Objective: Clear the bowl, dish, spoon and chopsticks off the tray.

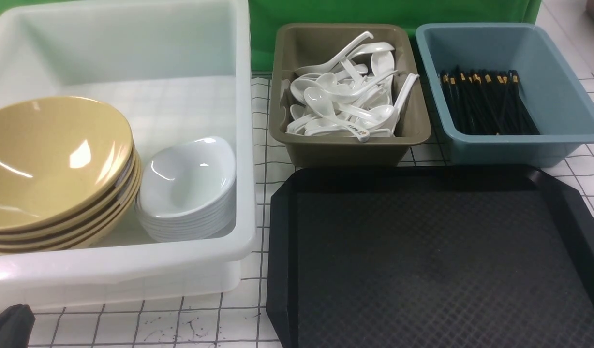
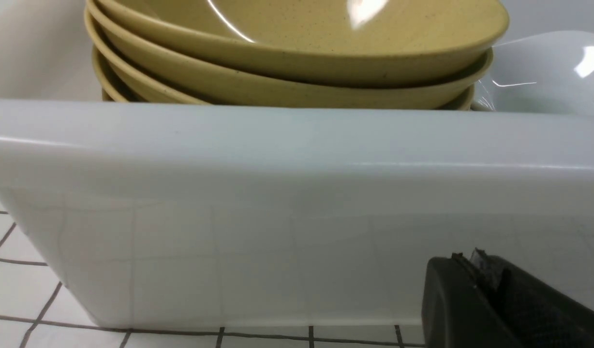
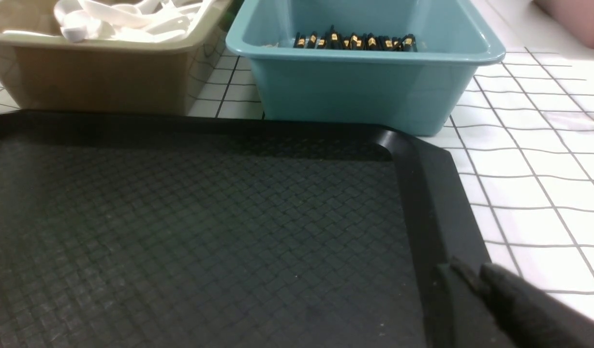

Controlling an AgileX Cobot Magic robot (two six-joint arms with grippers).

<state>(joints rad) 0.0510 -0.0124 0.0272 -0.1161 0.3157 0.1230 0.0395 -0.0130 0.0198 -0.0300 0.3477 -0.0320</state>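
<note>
Nearest on the white, grid-lined table (image 1: 181, 324) lies the tray (image 1: 437, 261), flat black plastic with a diamond-textured floor, raised rim and clipped corners; nothing sits on it. Only a dark edge of the left gripper (image 1: 9, 326) shows beside the tub, and a dark tip of the right gripper (image 3: 519, 304) over the tray's rim; the left is closed and empty, but whether the right is open or closed cannot be told. To the left, a translucent white tub (image 1: 132, 270) holds stacked glossy mustard bowls (image 1: 50, 164) beside stacked white rounded-square dishes (image 1: 188, 188). Farther back, an olive bin (image 1: 345, 150) is heaped with glossy white spoons (image 1: 348, 94), and a blue bin (image 1: 568, 96) holds black chopsticks (image 1: 485, 104) with gold bands.
</note>
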